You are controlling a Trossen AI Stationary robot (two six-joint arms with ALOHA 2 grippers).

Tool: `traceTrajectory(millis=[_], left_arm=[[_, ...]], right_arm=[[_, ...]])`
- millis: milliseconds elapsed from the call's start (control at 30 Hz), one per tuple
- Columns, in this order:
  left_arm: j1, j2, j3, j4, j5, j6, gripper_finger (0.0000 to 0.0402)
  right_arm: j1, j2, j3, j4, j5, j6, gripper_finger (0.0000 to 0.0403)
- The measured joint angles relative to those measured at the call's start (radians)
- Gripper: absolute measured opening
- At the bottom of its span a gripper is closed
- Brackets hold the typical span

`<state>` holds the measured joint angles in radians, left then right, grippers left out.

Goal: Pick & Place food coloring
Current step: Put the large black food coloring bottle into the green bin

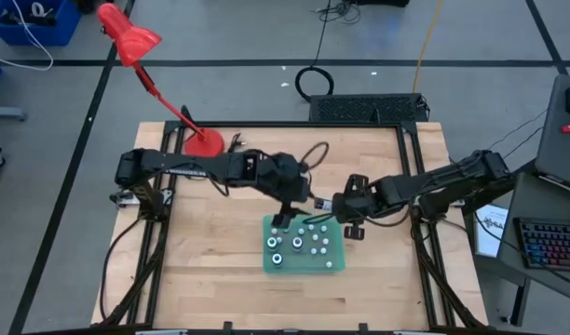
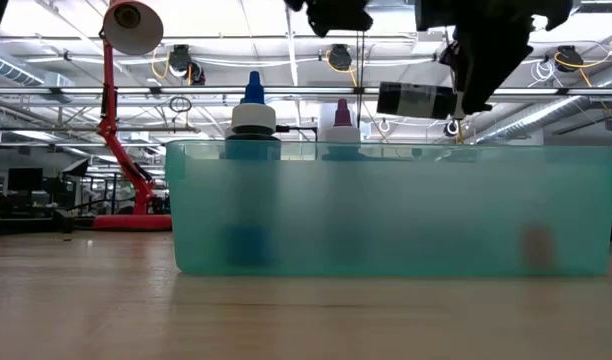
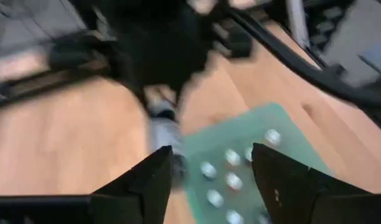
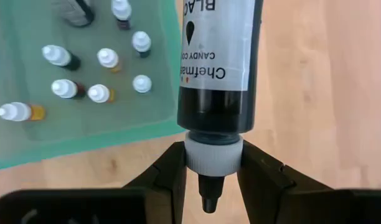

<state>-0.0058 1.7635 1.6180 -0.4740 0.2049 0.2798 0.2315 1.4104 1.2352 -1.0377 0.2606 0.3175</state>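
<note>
A green tray (image 1: 333,267) on the wooden table holds several small food coloring bottles (image 1: 299,247), standing upright on their bases. In the low view, a blue-topped bottle (image 2: 253,115) and a purple-topped one (image 2: 341,120) rise above the tray's rim (image 2: 386,150). My right gripper (image 4: 213,155) is shut on a black food coloring bottle (image 4: 218,68) by the tray's far right corner (image 1: 330,201). My left gripper (image 3: 209,168) stands open over the tray's far left part (image 1: 285,219), with nothing between its fingers. My right gripper pinches the black bottle's white cap (image 4: 213,152) between its two fingers (image 4: 259,171). The nozzle tip (image 4: 209,200) points back toward the wrist, and the body reaches out past the fingertips. The bottle (image 2: 416,100) is lifted clear, roughly level above the tray's rim.
A red desk lamp (image 1: 136,46) stands on its base (image 1: 203,142) at the table's far left. Cables (image 1: 313,82) lie on the floor beyond the far edge. Bare wood (image 1: 210,251) lies left of the tray and along the near edge.
</note>
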Motion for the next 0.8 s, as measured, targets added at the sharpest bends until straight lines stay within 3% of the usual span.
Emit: traceTrajectory(millis=[300,800], left_arm=[[-0.013,0.039,0.001,-0.011,-0.052,-0.059,0.0188],[-0.013,0.086,0.001,-0.002,-0.086,-0.072,0.0186]], right_arm=[[0.053,-0.020,0.002,0.074,0.061,0.008,0.0103],[0.093,-0.063,0.002,0.146,0.110,-0.018,0.0103]])
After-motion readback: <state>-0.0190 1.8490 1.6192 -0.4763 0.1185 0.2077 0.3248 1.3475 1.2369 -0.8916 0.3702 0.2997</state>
